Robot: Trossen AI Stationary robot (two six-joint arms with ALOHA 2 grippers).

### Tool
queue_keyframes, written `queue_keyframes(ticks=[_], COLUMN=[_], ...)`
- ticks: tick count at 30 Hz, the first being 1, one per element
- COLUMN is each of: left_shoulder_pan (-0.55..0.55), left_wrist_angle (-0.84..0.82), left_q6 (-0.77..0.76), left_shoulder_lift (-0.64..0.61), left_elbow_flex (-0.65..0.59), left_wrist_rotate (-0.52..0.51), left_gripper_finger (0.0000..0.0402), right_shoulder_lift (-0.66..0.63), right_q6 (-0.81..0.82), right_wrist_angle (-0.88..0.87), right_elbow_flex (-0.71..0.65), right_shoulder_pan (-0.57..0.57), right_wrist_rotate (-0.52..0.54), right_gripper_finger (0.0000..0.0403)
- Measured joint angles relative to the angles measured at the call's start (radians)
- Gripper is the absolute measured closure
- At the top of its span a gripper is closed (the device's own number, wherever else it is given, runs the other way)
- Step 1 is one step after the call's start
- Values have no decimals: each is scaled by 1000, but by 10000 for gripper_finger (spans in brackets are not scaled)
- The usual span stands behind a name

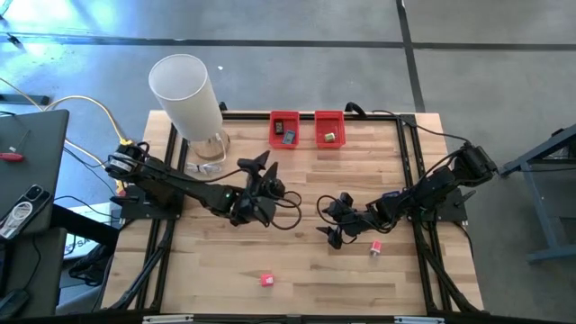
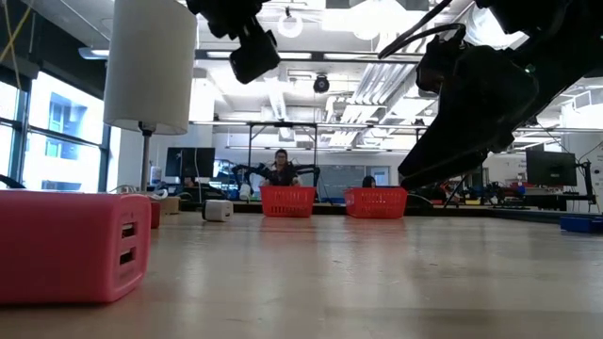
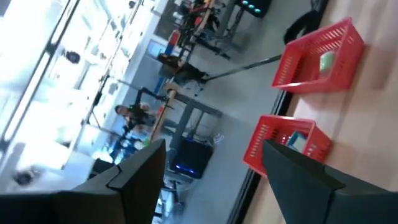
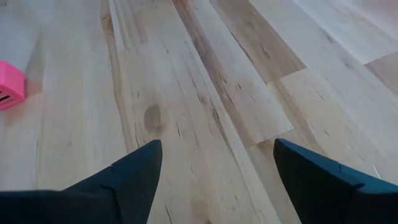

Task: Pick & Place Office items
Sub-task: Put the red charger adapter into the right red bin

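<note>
A pink blocky piece point(image 1: 267, 280) lies on the wood near the table's near edge. It fills the low view's left point(image 2: 71, 247) and shows at the right wrist view's edge point(image 4: 9, 93). A second small pink-and-white piece point(image 1: 375, 247) lies beside the right arm. My left gripper point(image 1: 261, 171) point(image 3: 211, 168) is open at mid-table, raised and pointing toward the two red bins. My right gripper point(image 1: 327, 223) point(image 4: 217, 168) is open and points down at bare wood, right of centre. Neither gripper holds anything.
Two red bins point(image 1: 284, 119) point(image 1: 328, 117) stand at the far edge. One holds a black piece point(image 1: 288, 137) and a blue-grey one, the other a green one point(image 1: 330, 137). A tall white cylinder point(image 1: 184, 90) stands at the far left corner. Black rails point(image 1: 409, 171) run along the table's sides.
</note>
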Motion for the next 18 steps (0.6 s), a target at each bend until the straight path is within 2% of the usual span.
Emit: queue_keyframes(ticks=[3,13,18], left_shoulder_pan=[0,41,37], left_wrist_angle=[3,9,7], left_q6=[-93,-97,-101], left_shoulder_lift=[0,0,0], left_elbow_flex=[0,0,0], left_wrist_rotate=[11,172,139], left_gripper_finger=[144,144,144], right_shoulder_lift=[0,0,0], right_q6=[0,0,0], right_wrist_angle=[0,0,-1], right_elbow_flex=[0,0,0], right_shoulder_pan=[0,0,0], right_wrist_rotate=[-2,-26,-26], right_gripper_finger=[105,105,105])
